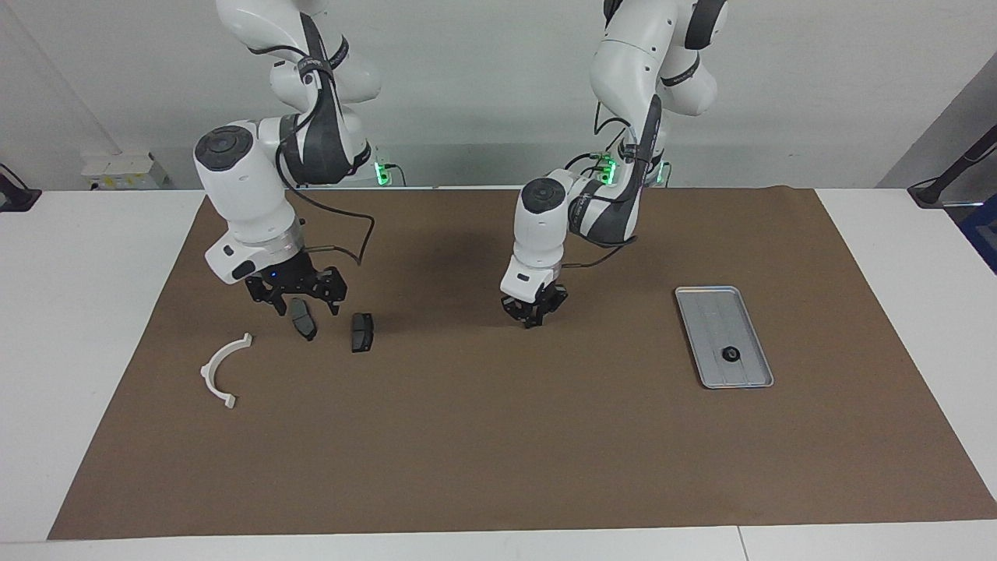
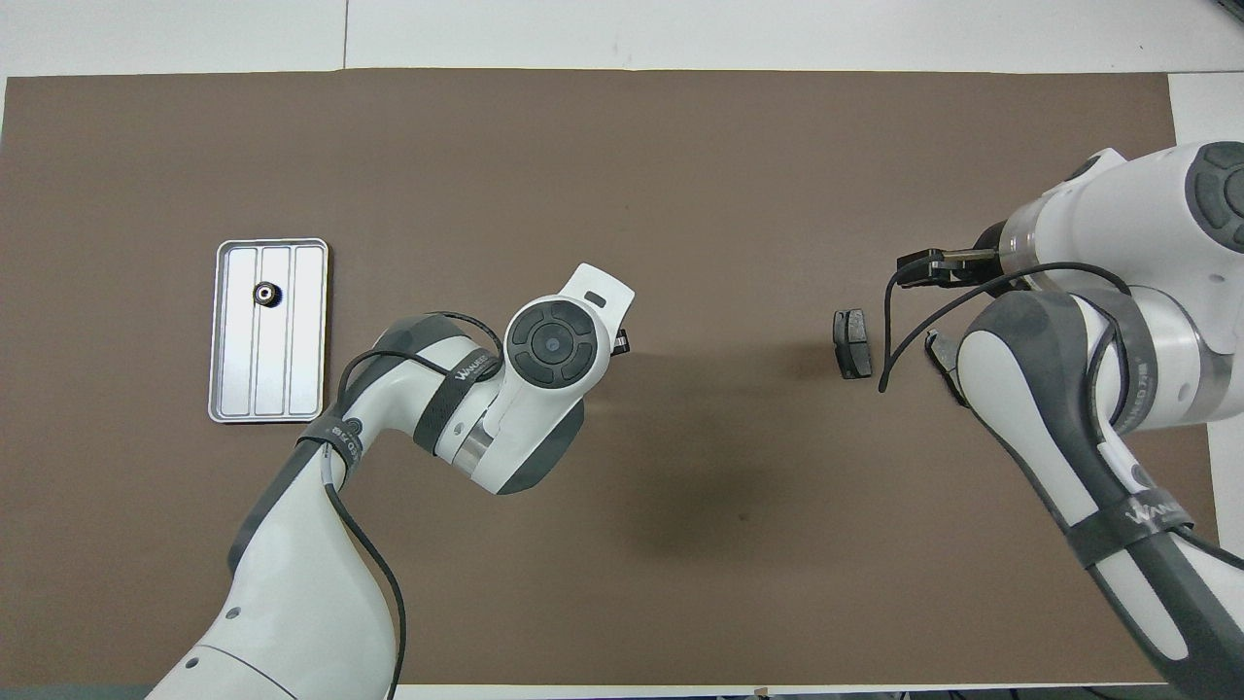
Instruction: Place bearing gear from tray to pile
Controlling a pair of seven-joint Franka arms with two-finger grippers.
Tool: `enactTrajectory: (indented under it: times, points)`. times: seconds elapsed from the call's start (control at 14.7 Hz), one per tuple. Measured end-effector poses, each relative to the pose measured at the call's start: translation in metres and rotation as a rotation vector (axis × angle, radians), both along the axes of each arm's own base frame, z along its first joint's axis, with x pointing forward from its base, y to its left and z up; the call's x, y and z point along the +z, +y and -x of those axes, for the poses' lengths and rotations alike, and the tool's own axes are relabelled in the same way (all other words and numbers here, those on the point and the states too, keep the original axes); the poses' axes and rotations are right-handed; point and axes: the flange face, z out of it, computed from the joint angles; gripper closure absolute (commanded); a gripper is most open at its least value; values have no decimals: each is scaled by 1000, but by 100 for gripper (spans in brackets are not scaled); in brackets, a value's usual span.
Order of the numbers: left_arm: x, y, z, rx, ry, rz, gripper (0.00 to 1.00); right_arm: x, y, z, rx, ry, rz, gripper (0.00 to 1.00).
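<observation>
The silver-grey ridged tray [image 1: 713, 312] lies toward the left arm's end of the table; it also shows in the overhead view [image 2: 301, 369]. The small dark bearing gear [image 1: 731, 354] sits in the tray, at its end farther from the robots [image 2: 264, 294]. The pile lies toward the right arm's end: a white curved arc [image 1: 226, 370] and two dark grey brake pads [image 1: 304, 322] [image 1: 362, 332]. My right gripper [image 1: 306, 305] is open, high over the first pad. My left gripper [image 1: 533, 318] is closed on something small, low over the bare mat at mid-table.
A brown mat [image 1: 498, 436] covers most of the white table. In the overhead view one brake pad [image 2: 853, 342] shows whole; the right arm [image 2: 1069, 369] hides part of the other pad and all of the white arc.
</observation>
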Motion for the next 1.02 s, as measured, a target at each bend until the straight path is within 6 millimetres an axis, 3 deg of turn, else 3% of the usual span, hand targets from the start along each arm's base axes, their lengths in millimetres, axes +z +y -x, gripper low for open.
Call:
enactTrajectory:
  times: [0.07,0.34,0.48,0.61,0.75,0.89,1.02]
  points:
    - [0,0,0,-1,0,-1,0,0,0,0,0,0,0,0]
    - [5,3,-4,-7,-9,-22,0,0,0,0,0,0,0,0]
    - [36,16,-19,3,-24,-26,0,0,0,0,0,0,0,0]
    - [94,60,-42,-11,-35,-33,0,0,0,0,0,1,0,0]
    - [143,129,-64,-27,-36,-47,0,0,4,0,-2,1,-1,0]
    - [162,203,-86,-53,-29,-42,0,0,21,2,-40,4,-7,0]
    - [164,276,-106,-106,-18,-11,0,-1,59,8,-97,12,-18,0]
